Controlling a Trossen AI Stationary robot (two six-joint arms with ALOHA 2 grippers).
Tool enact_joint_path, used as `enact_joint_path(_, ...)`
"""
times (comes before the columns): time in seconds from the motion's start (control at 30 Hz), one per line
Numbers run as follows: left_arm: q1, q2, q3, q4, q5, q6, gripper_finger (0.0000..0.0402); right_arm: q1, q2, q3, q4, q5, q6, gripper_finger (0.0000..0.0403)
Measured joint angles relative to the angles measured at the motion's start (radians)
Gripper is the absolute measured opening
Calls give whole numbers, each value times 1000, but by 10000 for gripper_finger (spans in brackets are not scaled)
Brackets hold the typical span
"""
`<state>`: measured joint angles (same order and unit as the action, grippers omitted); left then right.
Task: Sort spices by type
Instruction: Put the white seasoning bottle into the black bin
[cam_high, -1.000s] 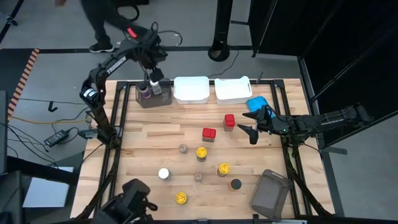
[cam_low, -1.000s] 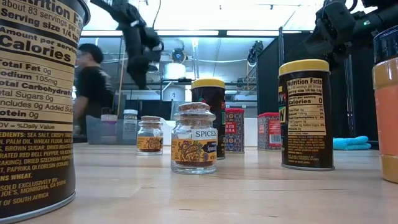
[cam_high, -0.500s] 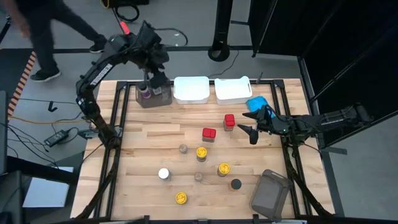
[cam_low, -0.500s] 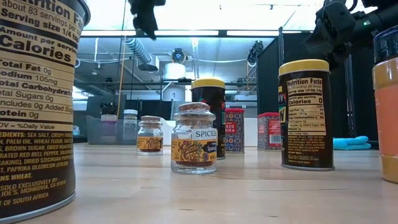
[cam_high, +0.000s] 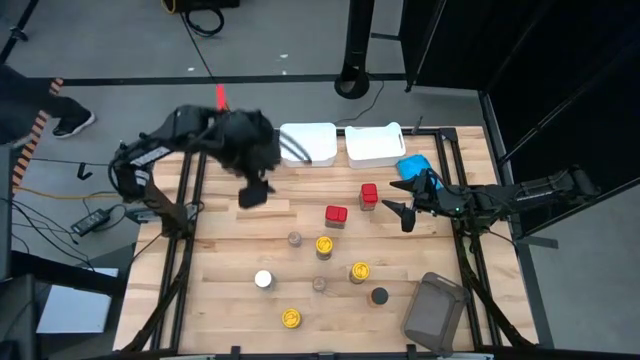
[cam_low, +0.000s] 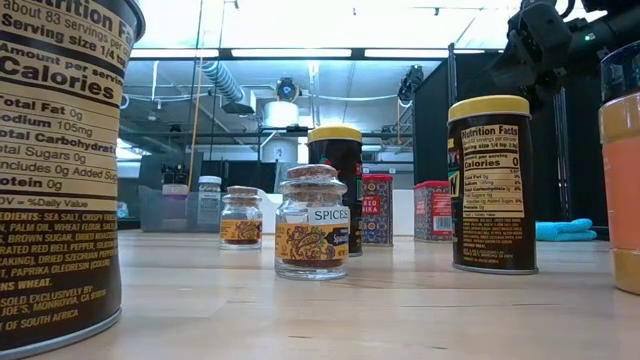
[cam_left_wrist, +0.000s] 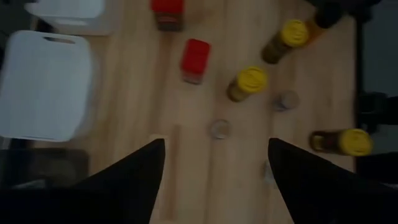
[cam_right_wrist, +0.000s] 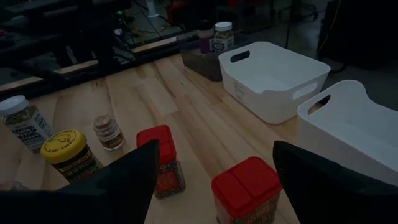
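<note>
left end effector (cam_high: 256, 192) open above table, near white tub (cam_high: 308, 144).

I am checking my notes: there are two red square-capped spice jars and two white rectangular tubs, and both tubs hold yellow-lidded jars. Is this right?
Not quite. Both white rectangular tubs are empty, as the high view shows. The two red square-capped jars and the yellow-lidded jars stand on the wooden table.

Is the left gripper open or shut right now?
Open: the left gripper shows a wide gap between its fingers, nothing held, above bare table.
</note>
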<state>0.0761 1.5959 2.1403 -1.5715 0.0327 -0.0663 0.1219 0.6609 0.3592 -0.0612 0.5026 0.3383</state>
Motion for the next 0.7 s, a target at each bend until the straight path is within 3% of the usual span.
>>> enact_joint_path(0.37,-314,0,0,0,-124,-307,292,0,0,0,0,-5,0,320)
enact_joint_path(0.7,-476,0,-6,2,-254,-507,292,0,0,0,0,-6,0,320)
